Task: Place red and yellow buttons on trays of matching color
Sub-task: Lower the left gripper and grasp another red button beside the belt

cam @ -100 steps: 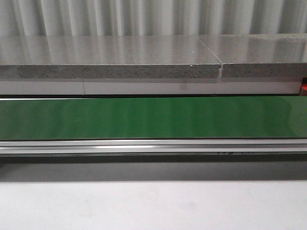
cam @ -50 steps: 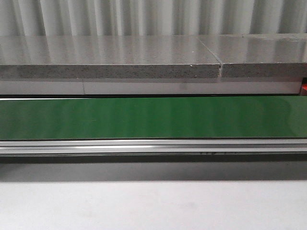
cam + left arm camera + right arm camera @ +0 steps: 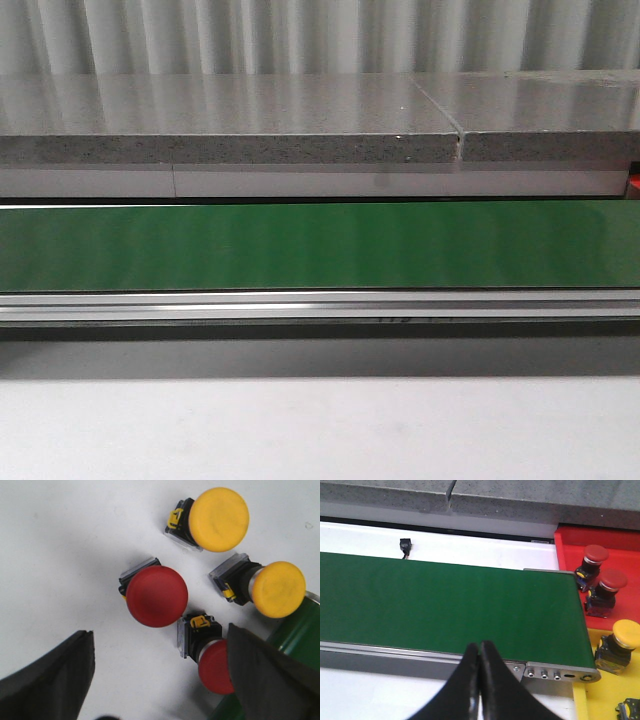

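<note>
Green conveyor belt [image 3: 320, 245], speckled stone counter [image 3: 230, 125]

Neither arm shows in the front view. From the left wrist camera, the left gripper [image 3: 160, 680] has its jaws spread wide: one dark finger [image 3: 50, 680] sits at about eight o'clock in that picture and the other [image 3: 270, 680] at about four o'clock, with a broad gap between them and nothing gripped. It looks almost straight down. From the right wrist camera, the right gripper [image 3: 479, 680] has its two dark fingers pressed together, their tips meeting in a narrow point at six o'clock, with nothing between them. This wrist is tilted forward, looking out at a slant.
</note>
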You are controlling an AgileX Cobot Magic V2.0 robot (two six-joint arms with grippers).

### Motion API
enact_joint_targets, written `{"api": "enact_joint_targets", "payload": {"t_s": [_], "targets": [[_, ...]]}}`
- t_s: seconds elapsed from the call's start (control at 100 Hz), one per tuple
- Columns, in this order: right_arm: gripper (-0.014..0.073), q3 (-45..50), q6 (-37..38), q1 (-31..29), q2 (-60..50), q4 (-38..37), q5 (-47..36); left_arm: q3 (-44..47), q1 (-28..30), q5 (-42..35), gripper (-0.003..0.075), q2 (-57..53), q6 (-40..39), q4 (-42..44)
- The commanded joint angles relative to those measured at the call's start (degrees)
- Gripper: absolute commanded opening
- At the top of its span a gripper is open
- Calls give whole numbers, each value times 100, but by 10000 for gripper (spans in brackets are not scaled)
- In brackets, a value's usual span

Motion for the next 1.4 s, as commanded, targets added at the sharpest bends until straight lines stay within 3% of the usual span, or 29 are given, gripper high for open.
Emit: {"api": "enact_joint_targets", "payload": {"t_s": [0.0, 0.49, 0.78, 0.95, 1.39], "targets": [[-88, -173, -43, 13, 25, -43, -431, -205, -2, -58, 533, -122, -57, -149], [-88, -173, -43, 13, 25, -43, -431, -218, -2, -517, 508, 474, -45, -171], [-88, -173, -43, 13, 25, -43, -431, -218, -12, -632, 281, 498, 4, -171], [-88, -173, -43, 13, 25, -43, -431, -218, -92, -681, 198, 483, 136, -171], [-88, -173, -43, 13, 25, -43, -431, 65, -91, -366, 195, -688, 566, -135]]}}
